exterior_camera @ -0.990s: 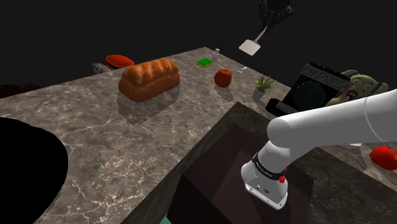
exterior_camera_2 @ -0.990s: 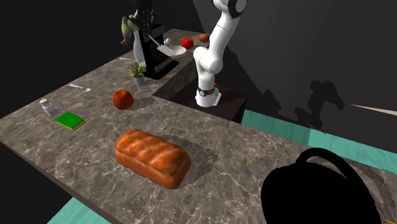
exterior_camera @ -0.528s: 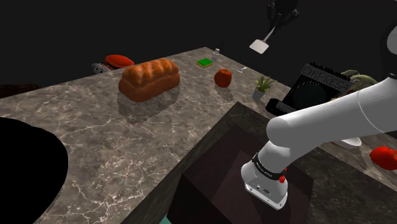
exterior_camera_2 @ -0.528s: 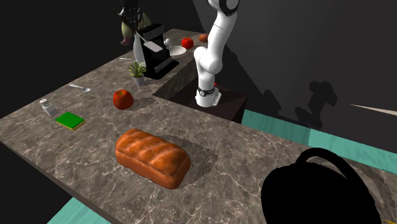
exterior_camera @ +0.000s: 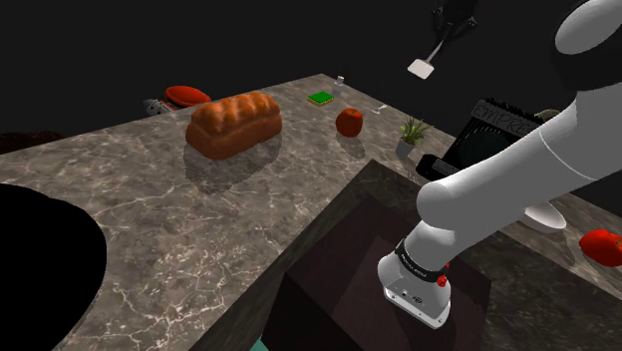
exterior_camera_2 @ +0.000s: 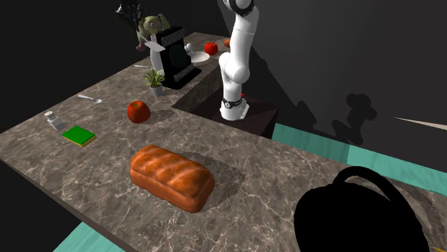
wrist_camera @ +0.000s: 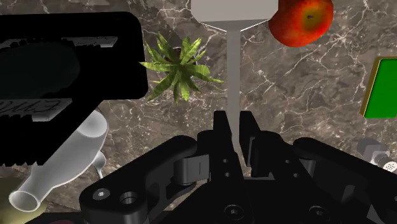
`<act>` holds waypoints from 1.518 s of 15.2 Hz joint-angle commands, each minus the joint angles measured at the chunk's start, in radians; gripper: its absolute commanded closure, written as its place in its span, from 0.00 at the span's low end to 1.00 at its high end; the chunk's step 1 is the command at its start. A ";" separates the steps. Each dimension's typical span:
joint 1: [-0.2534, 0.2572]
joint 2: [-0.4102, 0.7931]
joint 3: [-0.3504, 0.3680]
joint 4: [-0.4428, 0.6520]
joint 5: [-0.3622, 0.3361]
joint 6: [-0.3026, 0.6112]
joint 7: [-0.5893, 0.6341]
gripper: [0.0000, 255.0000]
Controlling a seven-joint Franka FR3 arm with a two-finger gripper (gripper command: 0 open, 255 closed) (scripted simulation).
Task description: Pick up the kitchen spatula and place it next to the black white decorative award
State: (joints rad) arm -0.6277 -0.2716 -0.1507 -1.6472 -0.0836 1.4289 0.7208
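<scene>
The spatula [wrist_camera: 233, 76] is pale grey with a thin handle and a flat head [exterior_camera: 422, 68]. It hangs high in the air, and my gripper [wrist_camera: 236, 137] is shut on its handle. In the shoulder view the gripper [exterior_camera: 450, 24] is at the top, above and left of the black award [exterior_camera: 495, 132]. Below the hand, the wrist view takes in the black award [wrist_camera: 63, 63], a small green plant [wrist_camera: 180, 63] and a red apple [wrist_camera: 301, 19]. In the second exterior view the gripper [exterior_camera_2: 134, 16] holds the spatula [exterior_camera_2: 155, 47] just left of the award [exterior_camera_2: 174, 54].
On the marble counter [exterior_camera: 150, 209] lie a bread loaf [exterior_camera: 234, 122], a red apple [exterior_camera: 349, 122], a green block [exterior_camera: 320, 98] and a potted plant [exterior_camera: 412, 130]. A white bowl [exterior_camera_2: 193, 56] and a red fruit [exterior_camera: 601, 245] sit beyond the award. A clear glass [wrist_camera: 60, 172] lies beside it.
The gripper has carried the spatula toward the shoulder view's right and slightly higher, closer to the award. In the second exterior view it moved left, past the award.
</scene>
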 commanded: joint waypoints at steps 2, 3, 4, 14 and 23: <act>-0.020 0.082 -0.045 0.083 0.007 0.003 -0.066 1.00; -0.030 0.126 -0.066 0.130 0.014 0.001 -0.097 1.00; -0.030 0.118 -0.064 0.107 0.013 0.016 -0.095 1.00; -0.031 0.062 -0.061 -0.093 0.002 0.161 -0.081 1.00; -0.033 0.034 -0.062 -0.244 -0.005 0.284 -0.072 1.00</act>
State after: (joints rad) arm -0.6610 -0.2333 -0.2136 -1.8736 -0.0877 1.6988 0.6462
